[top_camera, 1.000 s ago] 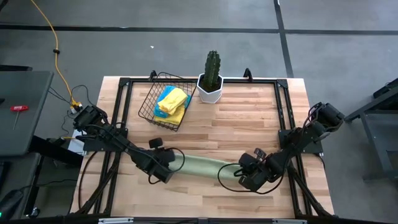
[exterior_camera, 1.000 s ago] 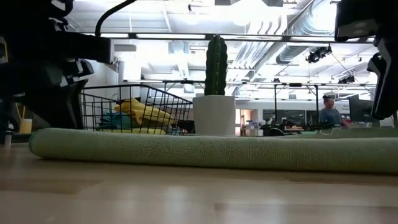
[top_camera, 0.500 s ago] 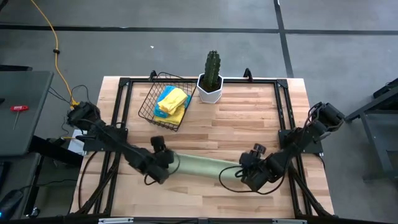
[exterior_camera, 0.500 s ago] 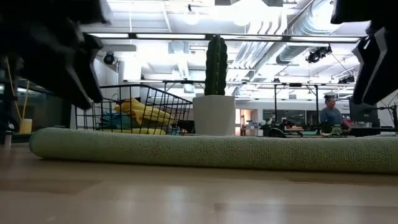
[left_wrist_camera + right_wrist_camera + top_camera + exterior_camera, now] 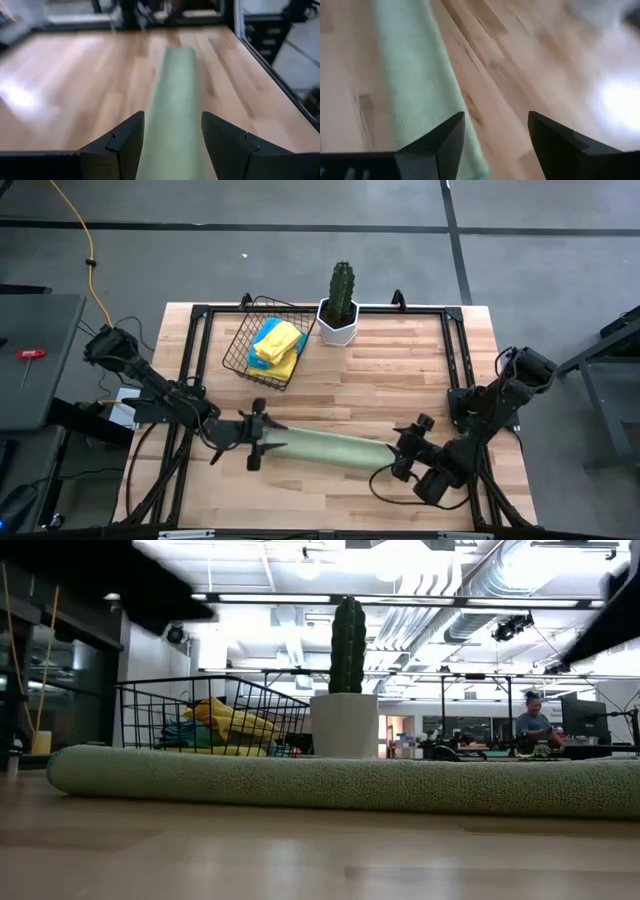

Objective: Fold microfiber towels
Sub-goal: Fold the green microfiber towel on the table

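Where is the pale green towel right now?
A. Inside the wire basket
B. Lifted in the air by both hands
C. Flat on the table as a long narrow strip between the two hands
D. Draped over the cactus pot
C: the pale green towel lies folded flat on the table, with the open left hand and open right hand at its ends, gripping nothing.

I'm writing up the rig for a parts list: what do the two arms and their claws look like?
Both arms are dark, nearly black, jointed links with black cables looping beside them. The left claw and right claw each end in two matte black, angular, wedge-shaped fingers. No markings are visible.
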